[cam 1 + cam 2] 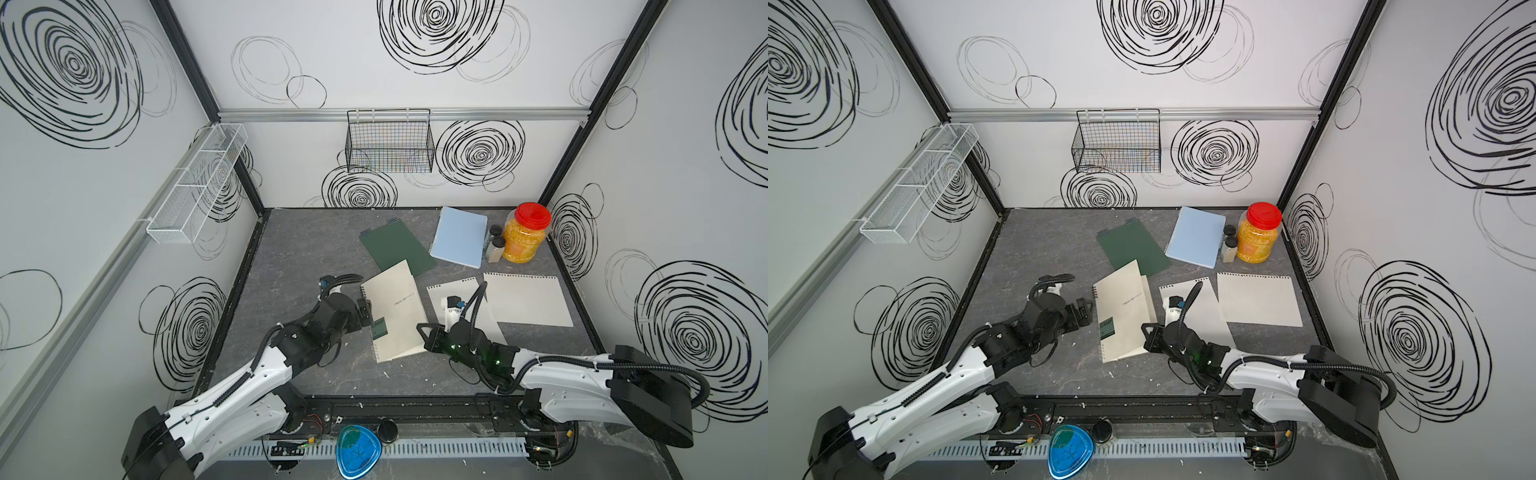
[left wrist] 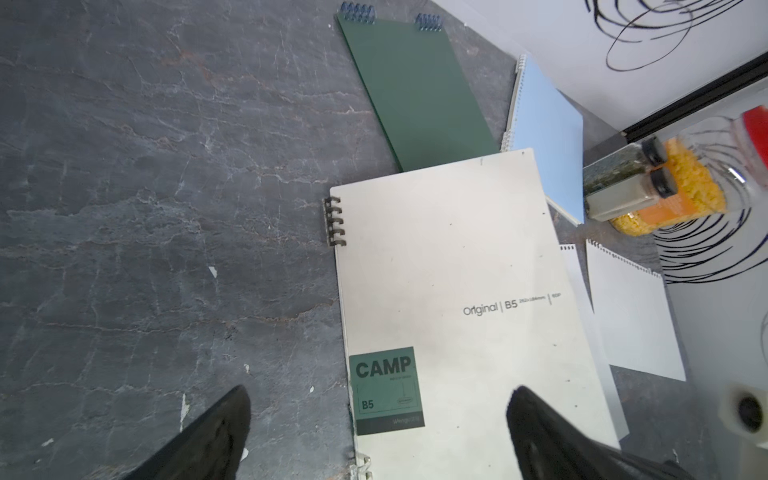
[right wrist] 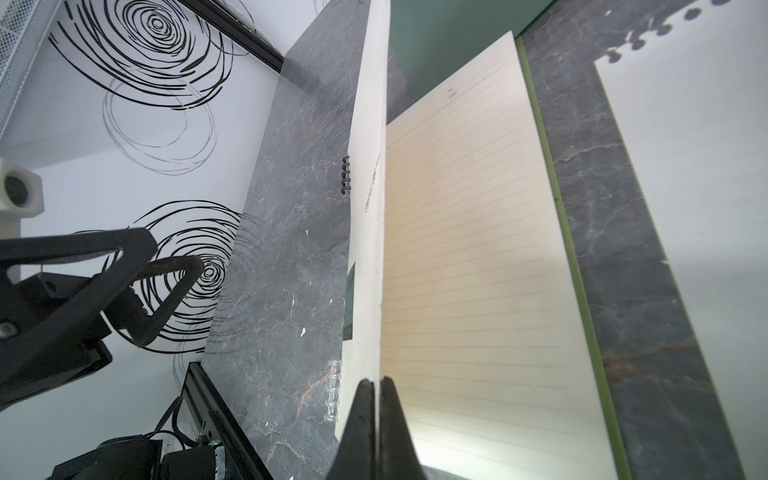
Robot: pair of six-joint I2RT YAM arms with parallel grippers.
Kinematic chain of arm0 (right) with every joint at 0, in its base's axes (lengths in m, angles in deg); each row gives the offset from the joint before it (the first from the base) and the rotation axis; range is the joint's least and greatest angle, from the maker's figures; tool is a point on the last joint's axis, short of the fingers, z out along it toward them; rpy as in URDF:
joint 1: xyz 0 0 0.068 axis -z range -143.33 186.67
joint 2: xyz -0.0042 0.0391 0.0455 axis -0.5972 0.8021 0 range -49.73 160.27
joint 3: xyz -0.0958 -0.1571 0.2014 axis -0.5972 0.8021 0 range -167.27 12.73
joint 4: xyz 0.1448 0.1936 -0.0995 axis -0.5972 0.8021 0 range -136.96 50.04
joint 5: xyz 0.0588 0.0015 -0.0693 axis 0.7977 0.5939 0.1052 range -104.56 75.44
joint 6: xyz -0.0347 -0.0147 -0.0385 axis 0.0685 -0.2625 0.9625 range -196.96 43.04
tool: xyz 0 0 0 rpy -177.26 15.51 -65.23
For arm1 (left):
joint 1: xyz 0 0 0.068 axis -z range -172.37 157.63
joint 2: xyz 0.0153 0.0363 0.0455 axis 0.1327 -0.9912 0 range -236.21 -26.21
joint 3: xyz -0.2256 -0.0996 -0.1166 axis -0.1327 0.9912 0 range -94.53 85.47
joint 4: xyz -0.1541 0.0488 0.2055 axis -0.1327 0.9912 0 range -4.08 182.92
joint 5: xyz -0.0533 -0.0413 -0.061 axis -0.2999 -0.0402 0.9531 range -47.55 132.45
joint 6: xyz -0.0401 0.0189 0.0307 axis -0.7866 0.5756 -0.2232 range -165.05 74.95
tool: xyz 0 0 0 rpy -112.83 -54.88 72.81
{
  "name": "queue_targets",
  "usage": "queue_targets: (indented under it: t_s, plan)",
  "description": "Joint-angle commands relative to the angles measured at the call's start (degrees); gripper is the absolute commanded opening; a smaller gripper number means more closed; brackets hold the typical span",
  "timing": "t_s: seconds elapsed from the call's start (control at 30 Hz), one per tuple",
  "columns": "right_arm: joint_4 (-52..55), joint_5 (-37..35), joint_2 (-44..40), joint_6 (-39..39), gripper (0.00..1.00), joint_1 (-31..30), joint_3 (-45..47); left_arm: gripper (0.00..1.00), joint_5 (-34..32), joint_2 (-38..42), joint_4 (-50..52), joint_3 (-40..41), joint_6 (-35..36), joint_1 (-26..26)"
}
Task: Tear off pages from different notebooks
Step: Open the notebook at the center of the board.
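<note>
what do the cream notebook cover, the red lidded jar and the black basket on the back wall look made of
cream notebook cover: probably matte uncoated card; it looks flat, glare-free and faintly speckled, with a printed green label.
red-lidded jar: likely clear plastic, since the yellow contents show through; the lid looks like opaque glossy plastic.
black basket: thin wire grid, see-through, apparently painted or coated black.
</note>
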Motion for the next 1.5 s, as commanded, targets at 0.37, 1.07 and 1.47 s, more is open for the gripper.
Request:
queue_targets:
  t_s: [0.37,1.07,1.47]
  plan:
    - [-2.3,-1.3,0.9,5.4,0.03,-2.4,-4.2,0.99,3.7,-10.6,-5.4,-12.0,1.7,4.3]
    - [-6.0,-0.2,5.3,8.3,0.17,-5.8,-9.4,0.99,-6.2,-27.9,7.6,-29.3,4.7,7.0]
    - [-7.8,0.5,5.6,10.3,0.18,-7.5,-10.1,0.85,-8.9,-34.7,11.3,-33.6,6.1,7.9]
